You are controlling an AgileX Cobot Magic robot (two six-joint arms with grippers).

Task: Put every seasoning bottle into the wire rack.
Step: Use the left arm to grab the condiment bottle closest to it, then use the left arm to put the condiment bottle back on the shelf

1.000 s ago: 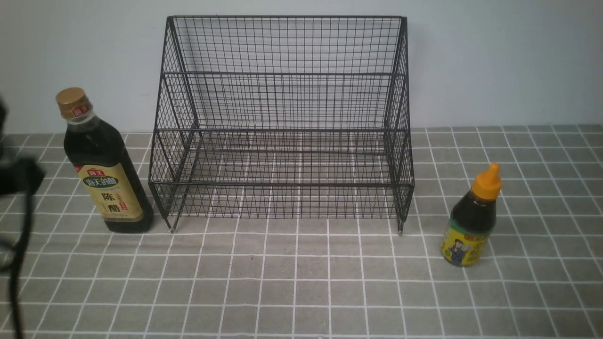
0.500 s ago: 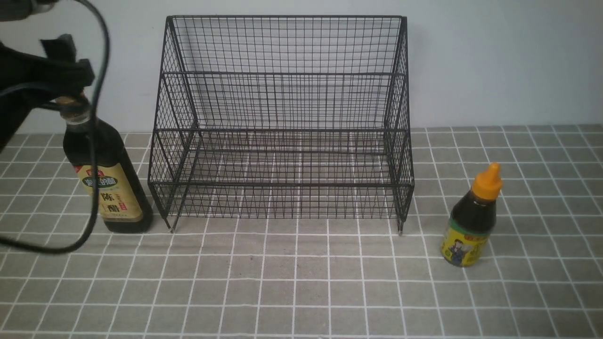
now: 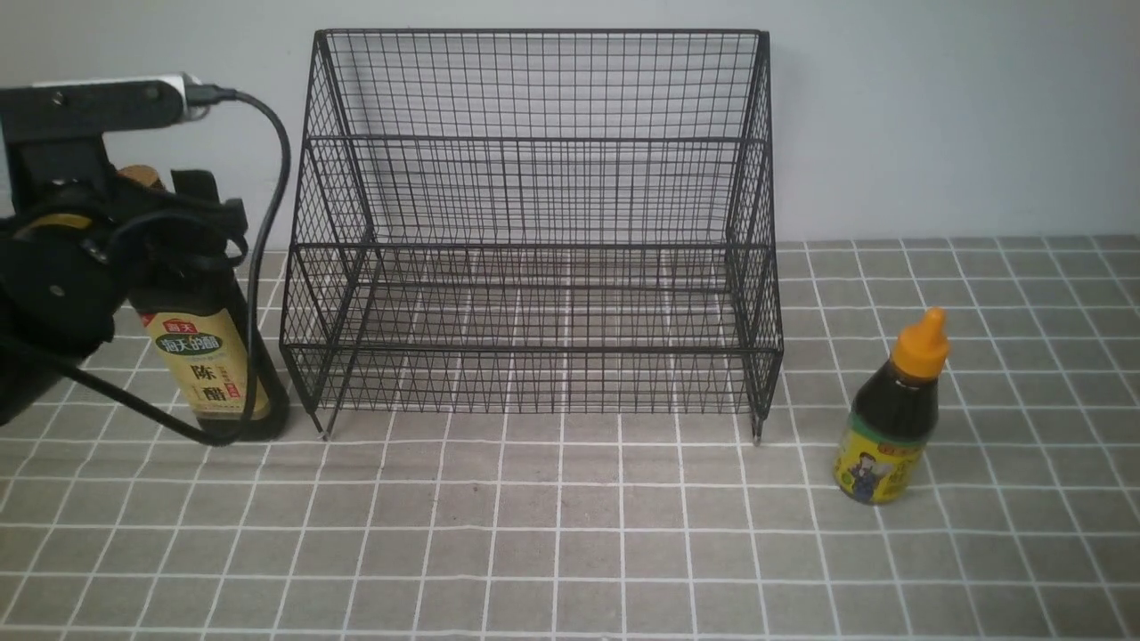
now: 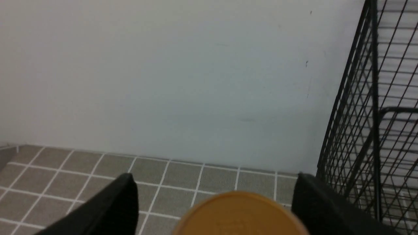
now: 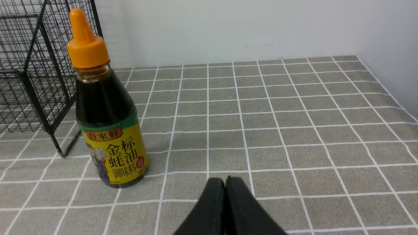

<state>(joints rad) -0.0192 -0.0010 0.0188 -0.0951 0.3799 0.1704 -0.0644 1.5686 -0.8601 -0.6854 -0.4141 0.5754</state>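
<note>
The tall seasoning bottle, dark with a beige label, stands left of the black wire rack. My left gripper is open around its upper part. In the left wrist view its gold cap sits between the two black fingers, nearer the rack-side one, with a gap on the other side. The short seasoning bottle with the orange nozzle stands right of the rack. My right gripper is shut and empty, low over the cloth beside this bottle; it is out of the front view.
A grey checked cloth covers the table, and a pale wall runs behind it. The rack's side rises close beside my left gripper. A cable from the left arm hangs in front of the tall bottle. Another wall bounds the table's right side.
My left arm swung in from the left edge, rose over the tall bottle, then came down around its top as the jaws opened. The right gripper and the short bottle stayed put.
</note>
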